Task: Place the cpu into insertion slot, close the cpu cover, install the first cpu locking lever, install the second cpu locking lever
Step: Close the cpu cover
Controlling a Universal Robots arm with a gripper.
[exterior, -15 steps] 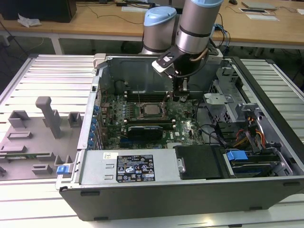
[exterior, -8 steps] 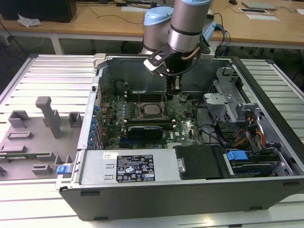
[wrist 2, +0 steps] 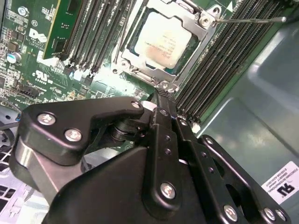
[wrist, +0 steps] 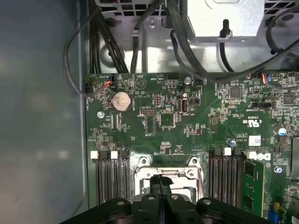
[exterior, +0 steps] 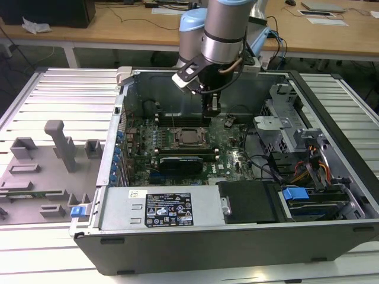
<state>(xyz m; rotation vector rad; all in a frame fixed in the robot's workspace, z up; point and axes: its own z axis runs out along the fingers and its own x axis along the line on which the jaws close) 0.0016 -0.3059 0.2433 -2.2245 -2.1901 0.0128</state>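
The cpu (wrist 2: pixel 161 39), a pale silvery square, lies in the socket on the green motherboard (wrist 2: pixel 37 70). The cpu cover (wrist 2: pixel 198 23), a thin metal frame, lies down around it. One thin locking lever (wrist 2: pixel 247 19) runs out from the cover's corner across the memory slots. My gripper (wrist 2: pixel 162 93) is shut, with its black fingertips together just above the socket's near corner, where a small lever hook (wrist 2: pixel 169 85) sits. In the exterior view my gripper (exterior: pixel 211 109) hangs over the far edge of the socket (exterior: pixel 189 137). In the first wrist view its fingers (wrist: pixel 156 196) cover part of the socket (wrist: pixel 166 163).
The board lies in an open computer case (exterior: pixel 237 242) with tall walls. Memory slots (wrist 2: pixel 224 60) flank the socket on both sides. Cables (wrist: pixel 187 42) and a drive cage (exterior: pixel 284 124) sit at the exterior view's right. Grey fixtures (exterior: pixel 59 145) stand on the slatted table at the exterior view's left.
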